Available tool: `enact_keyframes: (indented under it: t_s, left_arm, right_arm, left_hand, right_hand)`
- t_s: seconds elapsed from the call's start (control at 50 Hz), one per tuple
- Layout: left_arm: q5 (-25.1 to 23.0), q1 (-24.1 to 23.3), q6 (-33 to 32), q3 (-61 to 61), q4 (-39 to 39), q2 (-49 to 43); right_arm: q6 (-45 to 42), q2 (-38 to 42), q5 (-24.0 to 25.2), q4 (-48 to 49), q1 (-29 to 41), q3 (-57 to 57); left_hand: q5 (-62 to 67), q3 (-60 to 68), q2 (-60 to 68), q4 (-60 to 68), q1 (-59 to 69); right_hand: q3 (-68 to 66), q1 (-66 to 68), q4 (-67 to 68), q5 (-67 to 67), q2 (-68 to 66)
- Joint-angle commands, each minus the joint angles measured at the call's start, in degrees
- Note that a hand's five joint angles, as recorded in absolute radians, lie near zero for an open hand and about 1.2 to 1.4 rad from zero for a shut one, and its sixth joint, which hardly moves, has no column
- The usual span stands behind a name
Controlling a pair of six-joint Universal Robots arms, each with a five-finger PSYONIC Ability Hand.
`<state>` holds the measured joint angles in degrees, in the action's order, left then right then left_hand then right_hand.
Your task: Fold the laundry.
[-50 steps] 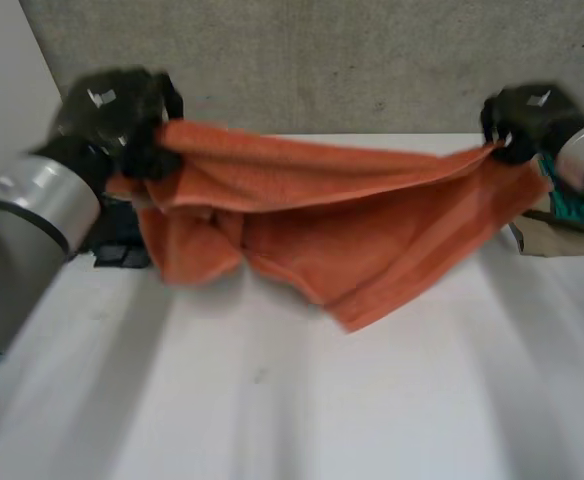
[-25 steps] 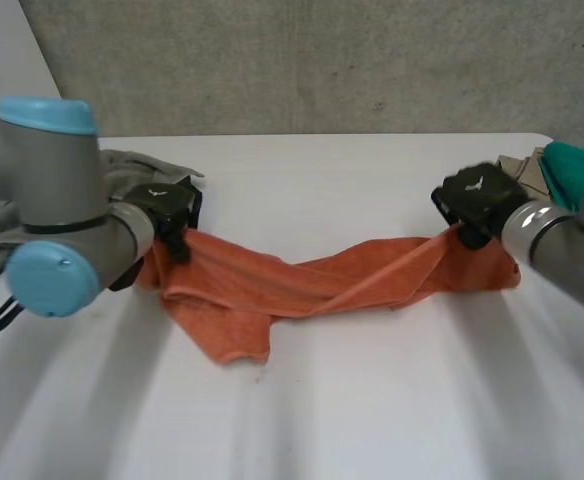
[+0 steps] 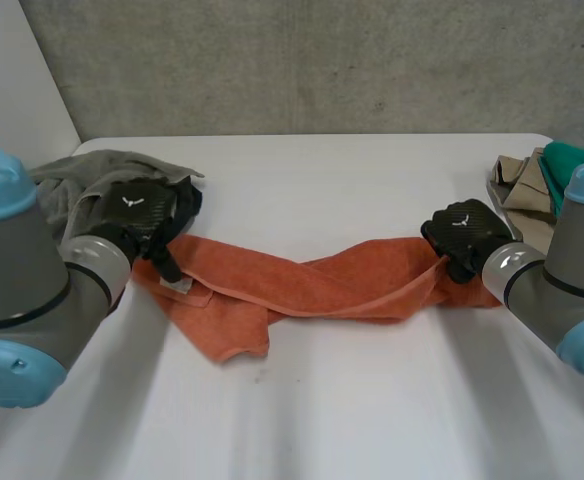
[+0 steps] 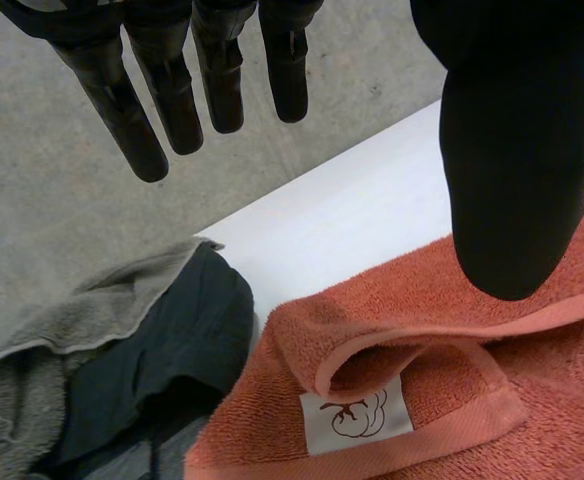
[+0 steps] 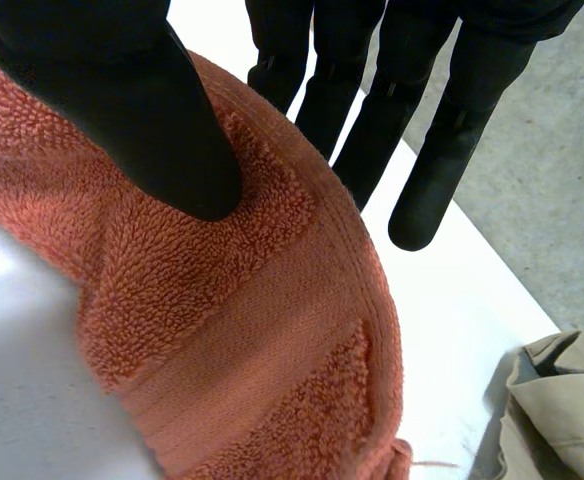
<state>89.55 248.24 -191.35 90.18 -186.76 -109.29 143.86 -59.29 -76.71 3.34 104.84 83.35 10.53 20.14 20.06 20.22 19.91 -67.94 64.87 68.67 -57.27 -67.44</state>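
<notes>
An orange towel (image 3: 302,285) lies twisted and bunched across the white table (image 3: 322,400) between both hands. My left hand (image 3: 137,215) hovers at the towel's left end. Its fingers (image 4: 172,90) are straight and its thumb (image 4: 512,150) stands apart, holding nothing. Under it lies the towel's folded corner (image 4: 422,300) with a white label (image 4: 357,420). My right hand (image 3: 462,235) is at the towel's right end. Its thumb (image 5: 122,90) presses the towel's edge (image 5: 222,330) against the fingers, pinching it.
A pile of grey cloth (image 3: 82,175) and a dark garment (image 4: 172,340) lies just beyond my left hand. Beige (image 3: 527,180) and teal (image 3: 572,160) clothes sit at the table's right edge, close to my right hand. The table's far edge faces a concrete wall.
The towel, held stretched in the air a second ago, has come down onto the table. My left hand has opened and let go of its corner; the right still pinches its end.
</notes>
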Motion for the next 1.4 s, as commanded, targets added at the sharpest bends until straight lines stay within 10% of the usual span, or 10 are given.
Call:
enact_keyframes:
  t_s: [0.02, 0.22, 0.44, 0.6, 0.84, 0.94, 1.22, 1.4]
  left_arm:
    - [-0.95, 1.98, 0.97, -5.97, -0.27, -10.05]
    - [-1.04, 3.21, 1.33, -13.89, 2.02, -19.02]
    - [-3.24, 3.83, 2.73, -18.20, 2.90, -22.46]
    - [-2.89, 4.80, 2.47, -26.80, 1.05, -24.83]
    - [-1.48, 6.38, 1.15, -48.61, -21.08, -19.48]
    - [-3.50, 6.47, 5.37, -49.05, -25.67, -14.12]
    - [-7.89, 8.05, 3.70, -16.47, -15.04, -1.63]
    - [-12.47, 9.54, -8.50, 6.92, -17.05, -4.17]
  right_arm:
    - [-0.16, 0.06, 0.33, -0.09, -0.25, 1.03]
    - [-0.33, 0.32, 0.77, 0.09, -0.77, 1.64]
    - [-0.86, 2.95, 0.86, 0.79, -1.39, -0.55]
    - [-3.85, 8.66, 1.04, 2.11, -1.13, -9.77]
    - [5.90, 8.94, -10.03, 38.64, -0.77, -34.21]
    - [10.47, 5.33, -7.58, 44.22, -0.95, -35.45]
    - [8.46, -0.29, -0.90, 23.30, -2.00, -17.98]
    - [4.94, -0.48, 5.60, 16.70, -2.36, 4.44]
  left_hand:
    - [5.49, 5.89, 5.97, 5.80, 6.11]
    - [11.04, 11.43, 11.51, 11.35, 11.66]
    - [57.08, 57.47, 57.56, 57.39, 57.70]
    - [59.47, 59.86, 59.94, 59.78, 60.09]
    - [59.47, 59.86, 59.94, 59.78, 60.09]
    - [59.47, 59.86, 59.94, 59.78, 60.09]
    - [59.47, 59.86, 59.94, 59.78, 60.09]
    - [59.47, 59.86, 59.94, 59.78, 60.09]
  right_hand:
    - [-12.06, 15.13, 11.33, -12.73, -12.56]
    - [-12.06, 15.13, 11.33, -12.73, -12.56]
    - [-12.06, 15.13, 11.33, -12.73, -12.56]
    - [-12.06, 15.13, 11.33, -12.73, -12.56]
    - [-12.06, 15.13, 11.33, -12.73, -12.56]
    - [-12.06, 15.13, 11.33, -12.73, -12.56]
    - [-12.06, 15.13, 11.33, -12.73, -12.56]
    - [-12.06, 15.13, 11.33, -12.73, -12.56]
